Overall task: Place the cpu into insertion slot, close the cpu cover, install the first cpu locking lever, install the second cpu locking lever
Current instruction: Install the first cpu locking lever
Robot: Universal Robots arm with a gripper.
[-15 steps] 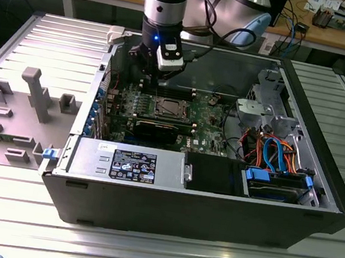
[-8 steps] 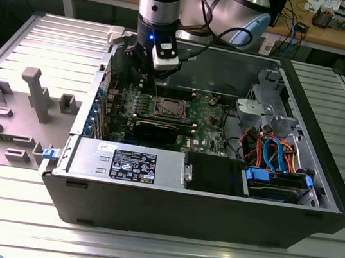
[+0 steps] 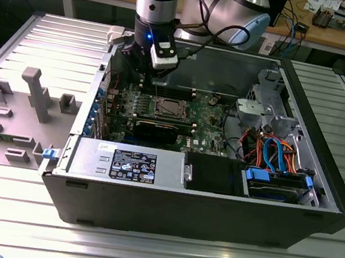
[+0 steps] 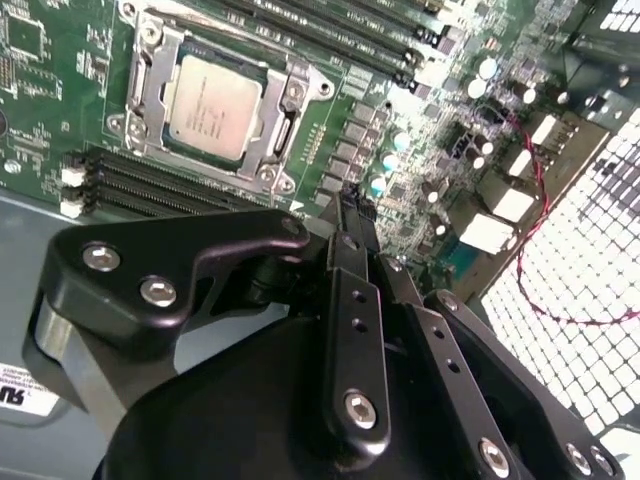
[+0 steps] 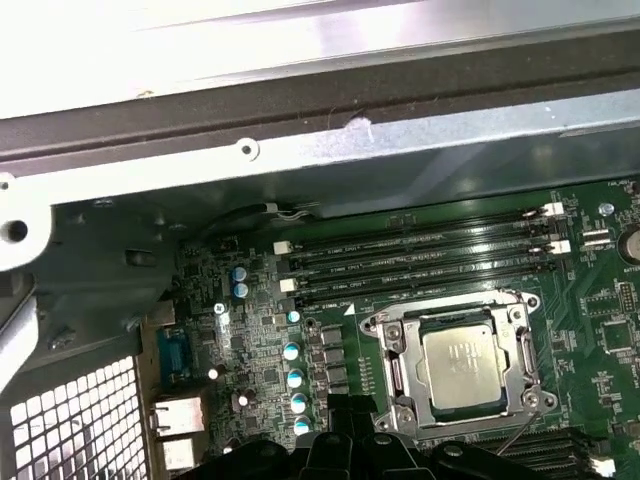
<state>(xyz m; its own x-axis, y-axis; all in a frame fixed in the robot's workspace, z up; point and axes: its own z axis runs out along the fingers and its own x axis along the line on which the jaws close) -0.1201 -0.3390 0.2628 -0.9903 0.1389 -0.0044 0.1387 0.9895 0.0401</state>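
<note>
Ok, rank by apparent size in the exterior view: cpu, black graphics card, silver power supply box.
1. silver power supply box
2. black graphics card
3. cpu
The box is nearest the camera, but the gaps look clear.

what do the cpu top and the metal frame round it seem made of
The cpu top looks like dull, matte silver-grey metal, with a soft even sheen. The cpu cover around it seems thin stamped steel, brighter, glinting along its edges.

The black gripper [image 4: 352, 205] has its fingers [image 4: 356, 260] pressed together, with nothing between them. Beyond the fingertips the cpu [image 4: 213, 97] lies on the green motherboard [image 4: 340, 140], and the silvery cpu cover [image 4: 285, 120] lies flat around it. Black memory slots [image 4: 150, 185] run nearer to the fingers.
</note>
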